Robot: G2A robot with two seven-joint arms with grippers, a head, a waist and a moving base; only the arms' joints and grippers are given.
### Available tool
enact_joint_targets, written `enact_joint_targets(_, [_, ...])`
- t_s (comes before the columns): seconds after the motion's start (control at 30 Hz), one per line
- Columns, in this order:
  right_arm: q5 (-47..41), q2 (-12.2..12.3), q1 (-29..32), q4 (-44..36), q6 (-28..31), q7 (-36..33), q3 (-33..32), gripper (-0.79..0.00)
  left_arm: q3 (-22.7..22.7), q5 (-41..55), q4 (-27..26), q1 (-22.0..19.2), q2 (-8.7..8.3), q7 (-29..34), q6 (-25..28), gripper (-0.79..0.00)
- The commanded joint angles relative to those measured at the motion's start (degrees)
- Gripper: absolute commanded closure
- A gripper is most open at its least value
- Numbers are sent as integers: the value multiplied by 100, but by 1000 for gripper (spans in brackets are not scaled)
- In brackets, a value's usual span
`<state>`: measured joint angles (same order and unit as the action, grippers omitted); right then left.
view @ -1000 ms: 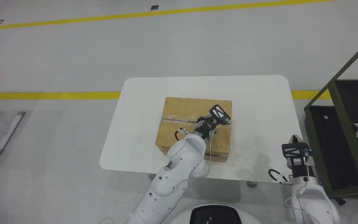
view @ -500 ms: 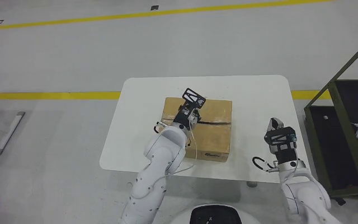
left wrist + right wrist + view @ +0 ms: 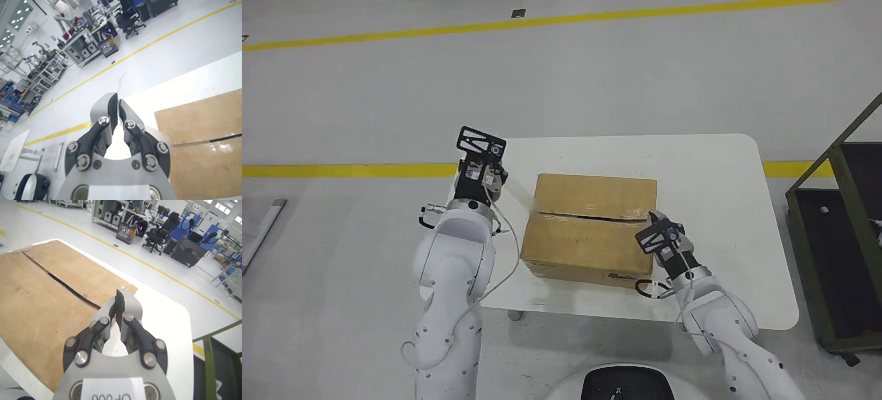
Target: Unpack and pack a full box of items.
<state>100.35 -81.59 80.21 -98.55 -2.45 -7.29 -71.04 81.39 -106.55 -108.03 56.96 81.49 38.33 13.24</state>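
Top view: one box (image 3: 589, 225) on one table (image 3: 712, 170) | left gripper (image 3: 118, 100) pinches one tape strip (image 3: 120, 83) | right gripper (image 3: 119, 298) fingers together

I am seeing a tan box (image 3: 592, 215) on a white table (image 3: 712, 170), beside yellow floor stripes (image 3: 342, 171). The left gripper (image 3: 118, 101)'s black pads (image 3: 112, 106) are pinching a whitish strip (image 3: 120, 83).

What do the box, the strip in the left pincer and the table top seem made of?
Box: matte brown cardboard, judging by its folded flaps; glossy patches near the seam suggest tape. Strip in the left pincer: thin, whitish, translucent film, likely packing tape. Table: smooth white top, laminate or plastic, cannot tell which.
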Motion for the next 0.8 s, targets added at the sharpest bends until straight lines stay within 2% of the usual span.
enact_joint_targets(0.0, [25,-6,-54,97,-12,-32,40,0,137,-246,-4,60,-30,-14,-26,-120])
enact_joint_targets(0.03, [23,-8,-71,137,-6,-62,49,0,175,-357,-4,94,-42,-41,-39,-105])
enact_joint_targets(0.07, [43,-8,-90,177,-12,-95,49,0,223,-418,20,137,-49,-38,-87,-129])
enact_joint_targets(0.13, [49,-12,-120,224,-34,-130,61,0,286,-627,27,191,-69,-60,-123,-299])
enact_joint_targets(0.2, [56,-14,-142,250,-47,-158,68,0,360,-857,55,236,-87,-108,-232,-243])
enact_joint_targets(0.23, [66,-14,-149,256,-51,-169,73,0,415,-860,62,252,-89,-111,-336,-120])
enact_joint_targets(0.27, [71,-15,-154,260,-54,-176,75,0,445,-877,67,261,-91,-111,-383,-49])
enact_joint_targets(0.3, [86,-14,-160,262,-54,-189,77,0,476,-986,82,262,-102,-121,-379,-62])
enact_joint_targets(0.33, [98,-14,-167,264,-54,-202,79,0,528,-1119,100,247,-114,-145,-410,-126])
enact_joint_targets(0.37, [108,-14,-175,271,-54,-214,80,0,579,-1177,133,229,-119,-186,-488,0])
enact_joint_targets(0.43, [125,-14,-188,289,-49,-240,85,0,634,-1090,170,193,-118,-194,-583,0])
enact_joint_targets(0.47, [132,-14,-193,293,-57,-252,85,0,630,-1005,155,181,-115,-193,-565,-65])
enact_joint_targets(0.5, [135,-15,-195,293,-62,-260,87,0,630,-932,134,177,-113,-170,-541,-259])
enact_joint_targets(0.53, [138,-15,-196,290,-74,-261,85,0,611,-847,99,182,-109,-134,-501,-480])
enact_joint_targets(0.57, [141,-15,-195,284,-80,-262,83,0,565,-738,61,203,-104,-95,-434,-785])
enact_joint_targets(0.77, [58,-4,-47,13,-204,-247,-44,0,131,319,-243,456,-42,210,-50,-785])
